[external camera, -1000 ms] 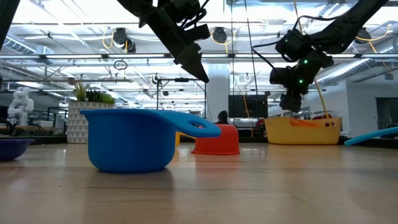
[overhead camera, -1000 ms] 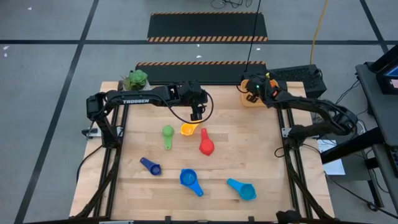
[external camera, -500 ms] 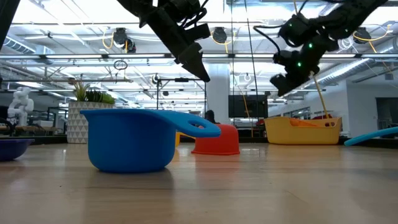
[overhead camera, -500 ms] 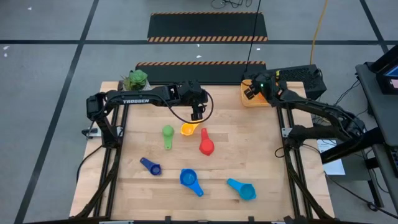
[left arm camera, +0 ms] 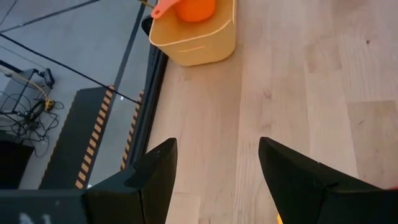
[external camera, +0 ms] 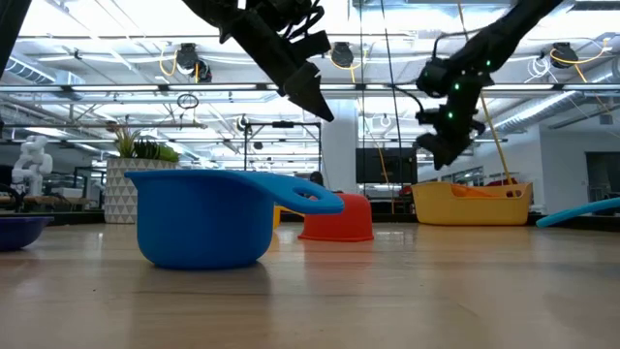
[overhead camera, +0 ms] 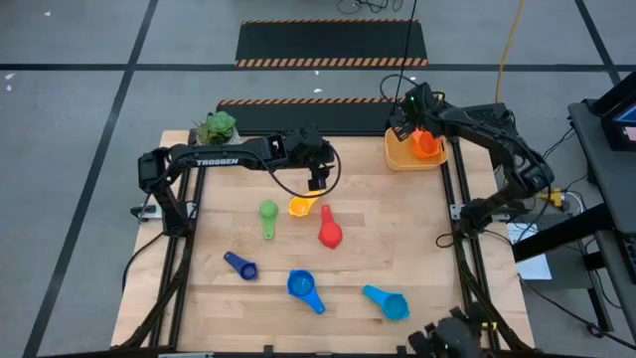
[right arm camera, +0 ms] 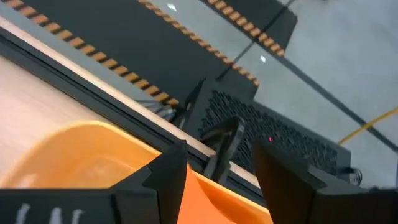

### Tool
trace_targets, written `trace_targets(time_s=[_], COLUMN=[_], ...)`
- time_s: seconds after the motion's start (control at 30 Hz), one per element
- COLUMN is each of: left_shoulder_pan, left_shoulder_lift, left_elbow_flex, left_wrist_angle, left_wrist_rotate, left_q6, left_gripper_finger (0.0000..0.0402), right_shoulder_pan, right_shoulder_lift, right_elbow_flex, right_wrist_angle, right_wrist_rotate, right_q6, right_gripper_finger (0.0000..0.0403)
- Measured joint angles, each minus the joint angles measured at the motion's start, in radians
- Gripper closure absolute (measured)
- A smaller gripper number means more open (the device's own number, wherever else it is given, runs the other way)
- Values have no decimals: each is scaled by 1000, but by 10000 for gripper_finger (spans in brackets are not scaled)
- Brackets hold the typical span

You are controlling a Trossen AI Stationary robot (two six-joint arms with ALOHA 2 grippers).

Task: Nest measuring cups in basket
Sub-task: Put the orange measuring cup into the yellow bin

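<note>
From above, the basket (overhead camera: 401, 159) sits at the table's far right corner with the orange cup (overhead camera: 426, 144) already inside it, and the right gripper (overhead camera: 404, 111) hangs over the basket's far edge, its fingers spread and empty. The left gripper (overhead camera: 317, 179) hovers mid-table, also spread and holding nothing; the yellow cup (overhead camera: 301, 206) lies just on its near side, handle running right, with the green cup (overhead camera: 268, 212) to its left and the red cup (overhead camera: 330, 233) to its right, both with their long axes running near-to-far. The left arm is plainly the nearer one for any of these. The dark blue cup (overhead camera: 241, 267), blue cup (overhead camera: 302, 285) and light blue cup (overhead camera: 390, 302) lie along the near side. In the low view the left gripper (external camera: 308, 89) slants down, well above the table. The left wrist view shows its fingers (left arm camera: 158, 171) apart over bare wood, the basket beyond. The right wrist view shows parted fingers (right arm camera: 169, 168) above the basket's rim (right arm camera: 81, 134).
</note>
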Motion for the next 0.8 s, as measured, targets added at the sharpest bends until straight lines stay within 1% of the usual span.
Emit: trace_targets(time_s=[0.17,0.27,0.43,0.6,0.8], left_shoulder_pan=[0,0,0,-1,-1], left_shoulder_lift=[0,0,0,0,0], left_elbow_flex=[0,0,0,0,0], left_wrist_angle=[-25,-34,-46,-50,-51], left_wrist_rotate=[0,0,0,0,0], left_q6=[1,2,-1,-5,-6], left_gripper_finger=[172,172,172,172,172], right_shoulder_pan=[-20,-18,-17,-2,29], right_shoulder_lift=[37,36,32,30,29], right_elbow_flex=[-2,-16,-35,-47,-48], right_wrist_angle=[-16,-19,-45,-74,-112], right_wrist_rotate=[-23,-27,-76,-100,-104], right_q6=[3,5,26,30,30], right_gripper_finger=[236,236,237,237,237])
